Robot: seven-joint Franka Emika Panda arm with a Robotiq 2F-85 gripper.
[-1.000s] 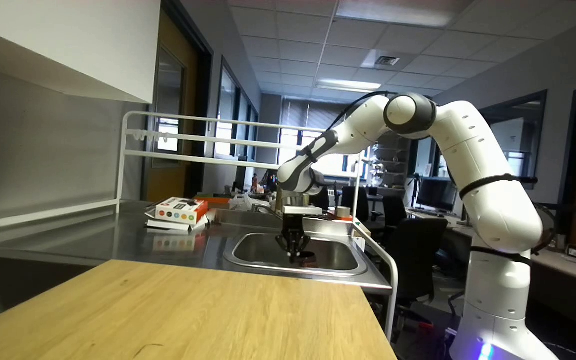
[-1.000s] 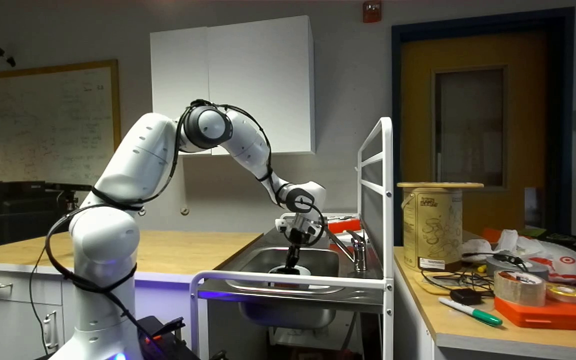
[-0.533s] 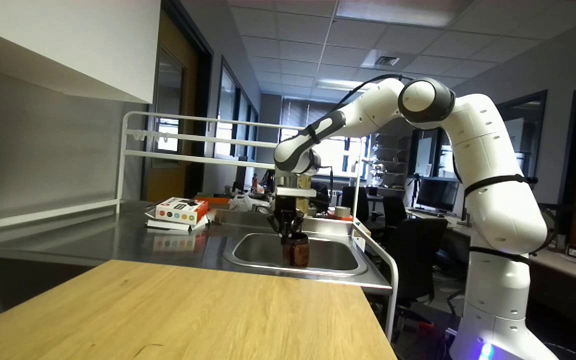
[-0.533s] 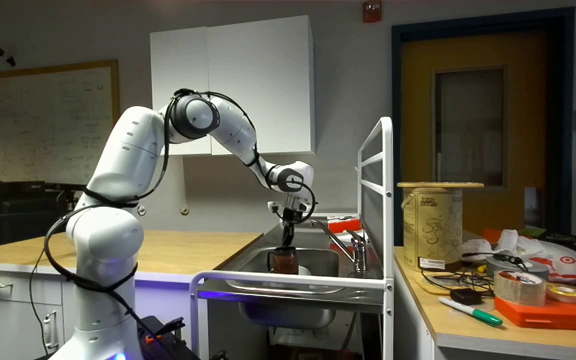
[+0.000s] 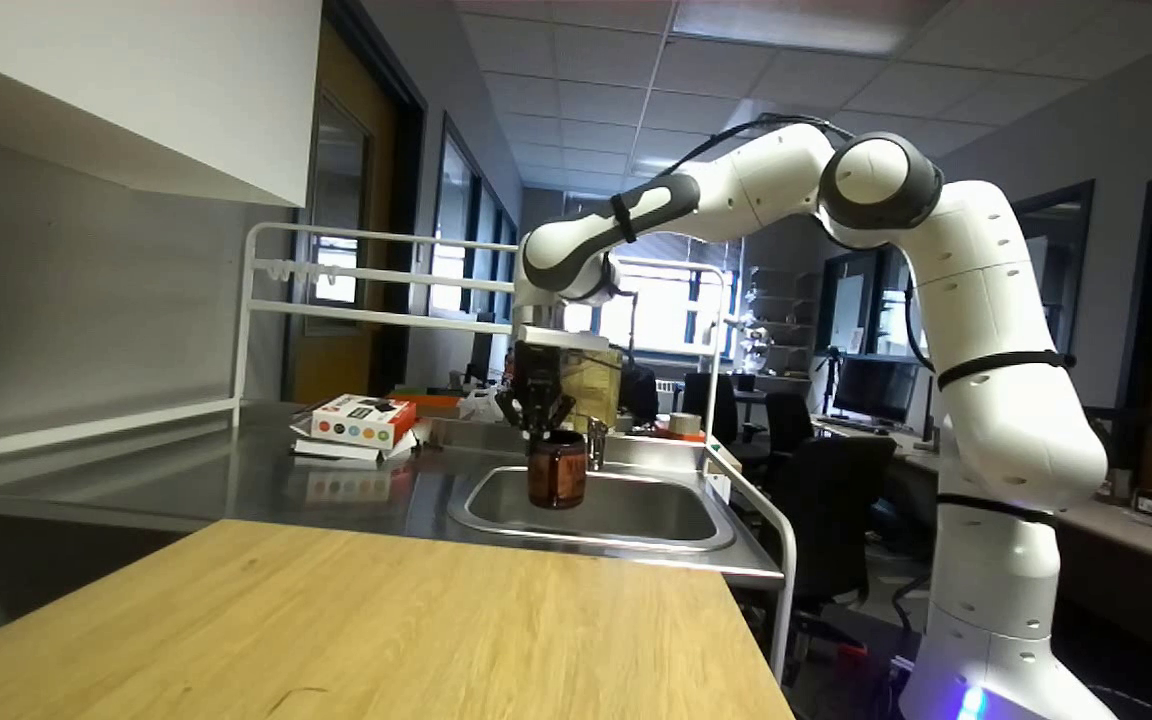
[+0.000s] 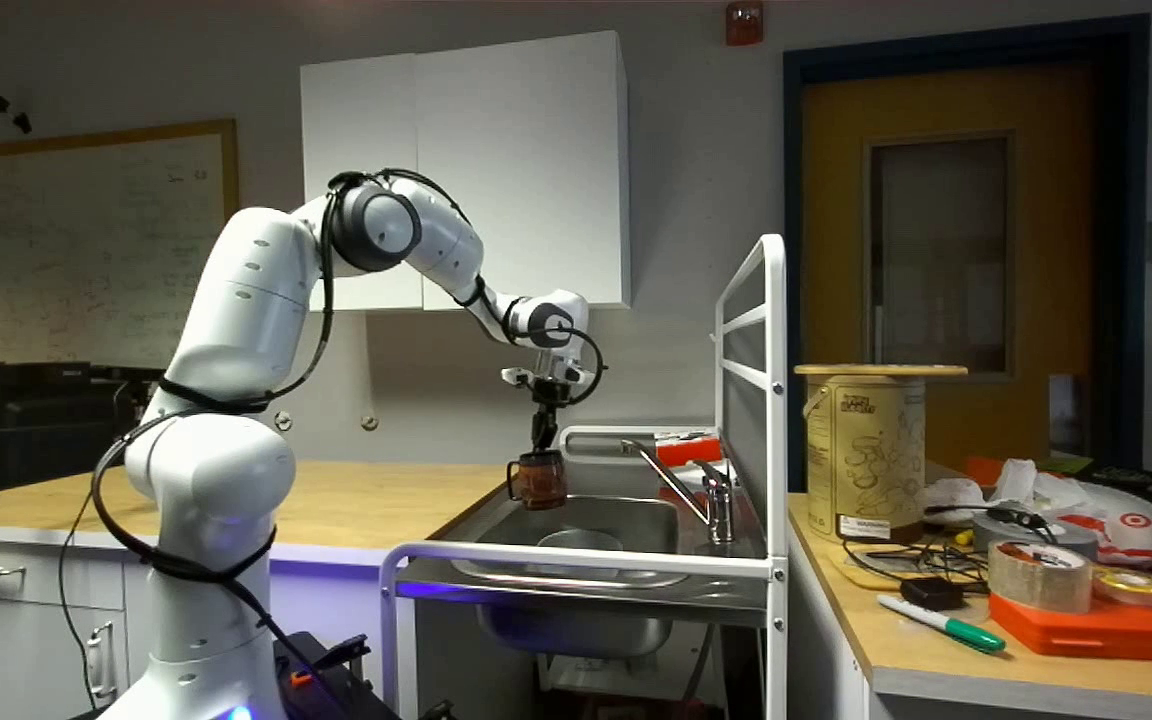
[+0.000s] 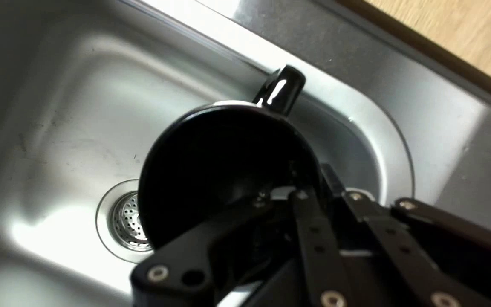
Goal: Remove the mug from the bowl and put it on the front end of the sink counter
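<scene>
Mug [image 7: 224,160] hangs from jaws; only wrist view shows drain [image 7: 132,221].

In an exterior view the gripper [image 6: 544,445] clasps the brown mug [image 6: 542,485], which hangs just beneath it, over the sink basin. Farther below the gripper, in the basin [image 6: 650,525], lies a pale bowl [image 6: 581,541]; right of and below the gripper stands the tap [image 6: 720,510].

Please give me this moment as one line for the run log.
mug: held over sink basin, handle free | fingers: shut on its rim | placement on sink counter: not yet done
</scene>
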